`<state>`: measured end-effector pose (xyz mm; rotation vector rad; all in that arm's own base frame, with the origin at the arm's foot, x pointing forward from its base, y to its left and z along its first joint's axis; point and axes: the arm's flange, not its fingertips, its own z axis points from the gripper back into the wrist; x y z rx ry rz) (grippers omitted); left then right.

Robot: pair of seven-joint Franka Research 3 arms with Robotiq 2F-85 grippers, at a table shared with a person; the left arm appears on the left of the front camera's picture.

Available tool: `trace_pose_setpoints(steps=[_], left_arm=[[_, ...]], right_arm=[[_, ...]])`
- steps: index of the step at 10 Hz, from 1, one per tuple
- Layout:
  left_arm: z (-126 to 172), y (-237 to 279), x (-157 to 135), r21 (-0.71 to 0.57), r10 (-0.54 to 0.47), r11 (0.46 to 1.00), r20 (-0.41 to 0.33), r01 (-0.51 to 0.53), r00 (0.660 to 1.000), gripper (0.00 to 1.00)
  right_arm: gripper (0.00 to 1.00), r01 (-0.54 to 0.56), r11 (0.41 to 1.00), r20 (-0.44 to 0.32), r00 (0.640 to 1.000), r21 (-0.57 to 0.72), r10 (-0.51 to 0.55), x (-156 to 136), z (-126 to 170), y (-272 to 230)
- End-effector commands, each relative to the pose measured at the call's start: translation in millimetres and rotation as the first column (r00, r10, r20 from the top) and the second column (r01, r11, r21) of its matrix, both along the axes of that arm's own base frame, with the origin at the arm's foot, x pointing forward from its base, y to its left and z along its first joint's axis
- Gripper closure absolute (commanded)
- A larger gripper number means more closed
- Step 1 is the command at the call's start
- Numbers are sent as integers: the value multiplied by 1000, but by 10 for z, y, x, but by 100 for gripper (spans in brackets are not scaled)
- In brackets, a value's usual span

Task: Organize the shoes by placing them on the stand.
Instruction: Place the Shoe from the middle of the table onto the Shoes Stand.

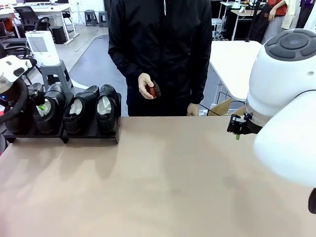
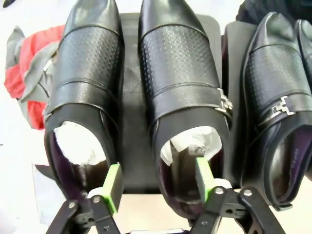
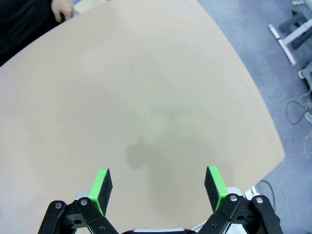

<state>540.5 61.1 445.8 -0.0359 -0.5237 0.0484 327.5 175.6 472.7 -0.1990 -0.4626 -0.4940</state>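
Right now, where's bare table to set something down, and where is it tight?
Free: the table from the stand's right end across to the right gripper, back to the person's side. Crowded: the stand, four shoes side by side, left gripper at one heel.

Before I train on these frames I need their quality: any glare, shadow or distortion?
Front view: soft shadows under the stand on the table; the right arm looms large at the edge. Left wrist view: sharp, highlights on the glossy shoes, white paper nearly blown out. Right wrist view: table edge bows from the wide lens, faint shadow ahead of the right end effector.
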Motion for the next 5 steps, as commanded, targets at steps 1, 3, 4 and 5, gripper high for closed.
trace_pose_setpoints(steps=[1,3,4,5], left_arm=[[160,-52,-119,15,9,1000,-34,-8,999,0],[281,-52,-212,21,27,999,-15,-27,1000,0],[159,-36,-83,10,-6,1000,-15,6,1000,0],[159,-36,-83,10,-6,1000,-15,6,1000,0]], right_arm=[[0,-10,1000,2,1000,1,10,28,23,-21],[0,-10,1000,2,1000,1,10,28,23,-21],[0,-10,1000,2,1000,1,10,28,23,-21],[0,-10,1000,2,1000,1,10,28,23,-21]])
